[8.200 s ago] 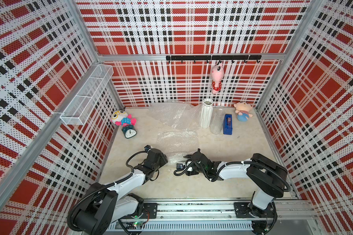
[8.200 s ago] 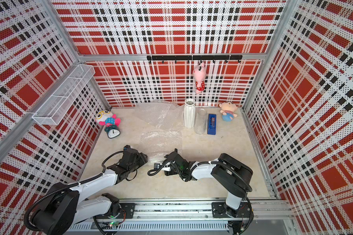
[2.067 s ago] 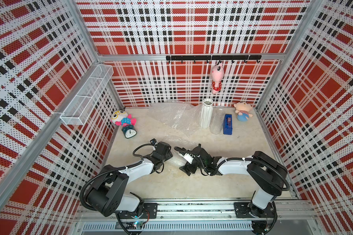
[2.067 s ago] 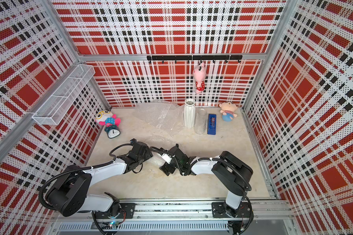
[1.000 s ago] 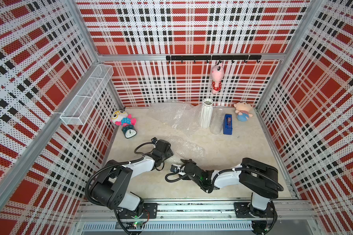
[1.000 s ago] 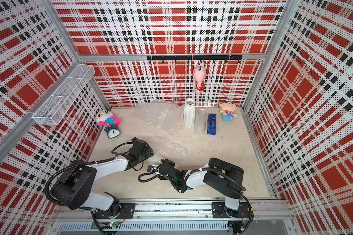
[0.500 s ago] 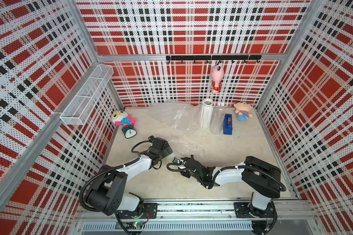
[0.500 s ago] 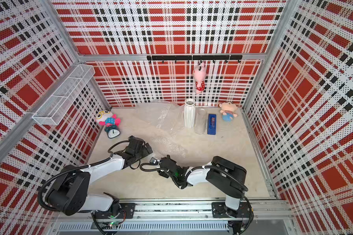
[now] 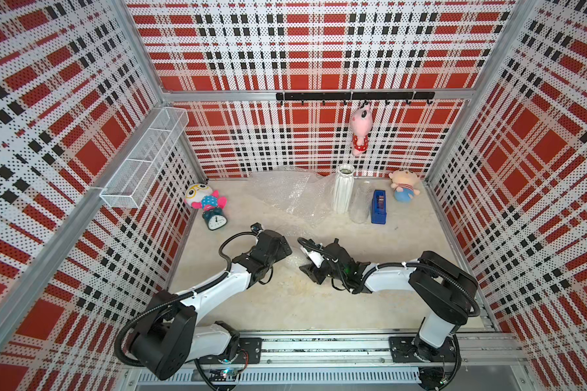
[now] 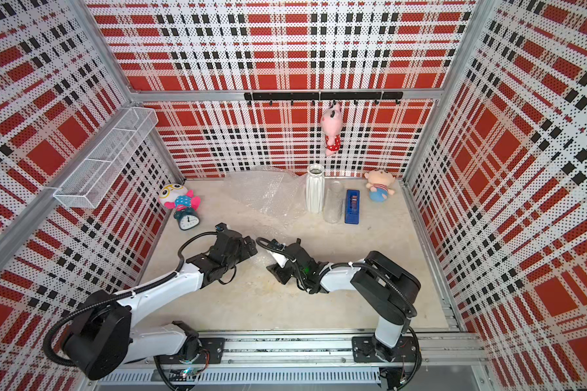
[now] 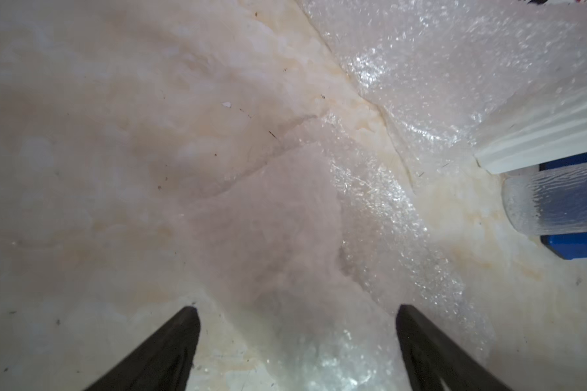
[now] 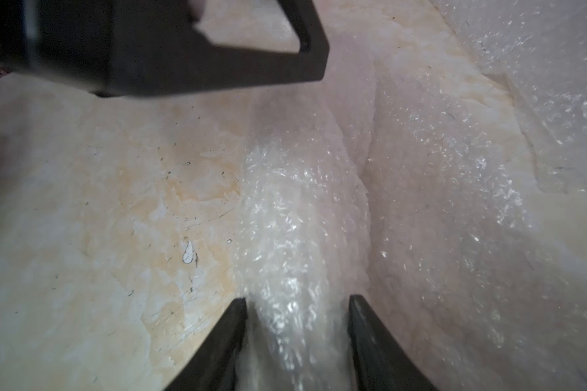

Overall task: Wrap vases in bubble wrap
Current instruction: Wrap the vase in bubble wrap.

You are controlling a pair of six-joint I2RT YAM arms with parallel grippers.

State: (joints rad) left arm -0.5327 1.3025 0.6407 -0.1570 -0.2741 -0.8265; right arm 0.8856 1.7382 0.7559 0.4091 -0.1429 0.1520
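Left fingers (image 11: 170,352): spread wide, bubble wrap (image 11: 285,237) lying loose between.
Right fingers (image 12: 221,348): pinching a wrap fold, tabletop (image 9: 319,304) centre; sheet faint in both top views.
White vase (image 9: 343,194), glass vase (image 9: 361,203): back edge; glass barely legible.

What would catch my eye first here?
The red plaid walls all around. At the front, the right gripper pinches bunched bubble wrap while the left gripper stands open facing it. At the back stand a white ribbed vase and a glass vase.
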